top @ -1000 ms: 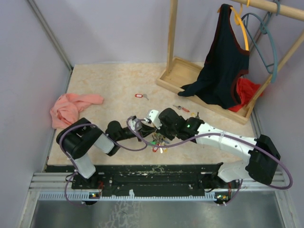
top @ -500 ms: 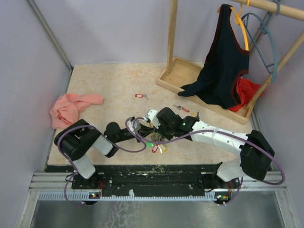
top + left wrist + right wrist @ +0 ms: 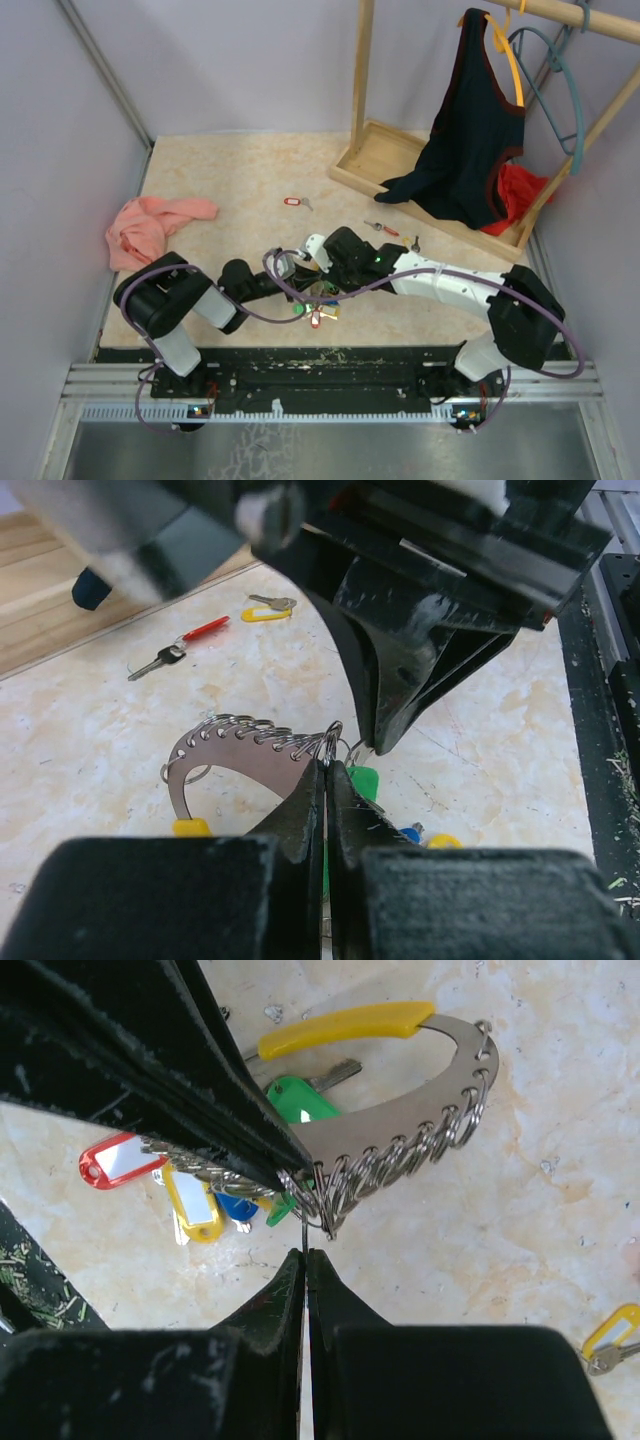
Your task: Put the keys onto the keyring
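Observation:
The keyring (image 3: pixel 400 1125) is a curved silver plate with a yellow grip (image 3: pixel 340 1022) and a row of small wire rings. It hangs just above the table between both grippers. My left gripper (image 3: pixel 327 763) is shut on the bunched rings near the plate's middle (image 3: pixel 240 765). My right gripper (image 3: pixel 304 1253) is shut on one thin wire ring beside them. Tagged keys hang below the keyring: green (image 3: pixel 300 1095), red (image 3: pixel 115 1160), yellow (image 3: pixel 195 1210). From above, the bunch (image 3: pixel 318 312) sits under the meeting grippers (image 3: pixel 312 285). Loose keys lie apart on the table: one red-tagged (image 3: pixel 293 201), one red (image 3: pixel 380 228), one yellow-tagged (image 3: pixel 414 243).
A pink cloth (image 3: pixel 150 225) lies at the left. A wooden rack base (image 3: pixel 400 165) stands at the back right with a dark garment (image 3: pixel 470 130) and a teal hanger (image 3: pixel 560 80) above it. A yellow-tagged key (image 3: pixel 265 608) lies near the rack.
The right arm has swung left and a little toward the near edge. The keyring and its hanging keys moved that way with the right gripper, and both grippers stayed shut.

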Robot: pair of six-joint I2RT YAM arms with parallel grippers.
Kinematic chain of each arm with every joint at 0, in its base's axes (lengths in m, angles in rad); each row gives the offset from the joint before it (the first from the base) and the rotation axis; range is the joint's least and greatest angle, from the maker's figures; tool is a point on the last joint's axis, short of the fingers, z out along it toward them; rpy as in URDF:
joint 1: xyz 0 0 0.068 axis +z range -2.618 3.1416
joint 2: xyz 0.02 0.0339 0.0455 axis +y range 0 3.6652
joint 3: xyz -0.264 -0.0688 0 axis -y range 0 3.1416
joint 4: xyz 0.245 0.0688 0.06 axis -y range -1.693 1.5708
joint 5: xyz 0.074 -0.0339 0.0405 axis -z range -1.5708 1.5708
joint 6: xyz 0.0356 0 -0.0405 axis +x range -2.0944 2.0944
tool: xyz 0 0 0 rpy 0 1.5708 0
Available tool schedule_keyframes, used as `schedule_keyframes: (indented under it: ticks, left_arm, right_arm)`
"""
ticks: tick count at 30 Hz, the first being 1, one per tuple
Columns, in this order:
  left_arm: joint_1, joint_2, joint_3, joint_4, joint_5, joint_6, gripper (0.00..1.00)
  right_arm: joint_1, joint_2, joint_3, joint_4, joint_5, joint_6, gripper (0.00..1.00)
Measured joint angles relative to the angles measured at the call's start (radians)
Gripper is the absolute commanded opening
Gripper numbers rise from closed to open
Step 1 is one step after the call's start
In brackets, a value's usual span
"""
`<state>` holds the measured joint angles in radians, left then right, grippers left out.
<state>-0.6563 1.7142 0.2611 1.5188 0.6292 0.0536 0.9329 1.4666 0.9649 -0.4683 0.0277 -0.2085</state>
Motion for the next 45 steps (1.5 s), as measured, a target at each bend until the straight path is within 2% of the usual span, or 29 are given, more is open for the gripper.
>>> schedule_keyframes:
  ticks: [13, 15, 17, 22, 45]
  left_arm:
    - [0.001, -0.018, -0.018, 0.000, -0.012, 0.010, 0.02]
    - [0.001, -0.026, -0.023, 0.000, -0.015, 0.013, 0.06]
    - [0.002, -0.032, -0.029, 0.000, -0.017, 0.015, 0.15]
    - [0.002, -0.038, -0.035, 0.000, -0.015, 0.026, 0.22]
    - [0.021, -0.013, -0.001, 0.000, 0.104, 0.026, 0.31]
  right_arm:
    - [0.008, -0.102, 0.053, -0.038, -0.008, -0.069, 0.00]
    - [0.010, -0.103, 0.053, -0.043, -0.008, -0.080, 0.00]
    - [0.014, -0.103, 0.053, -0.047, -0.007, -0.089, 0.00]
    - [0.033, -0.103, 0.067, -0.060, -0.007, -0.126, 0.00]
    - [0.068, -0.104, 0.098, -0.078, -0.007, -0.211, 0.00]
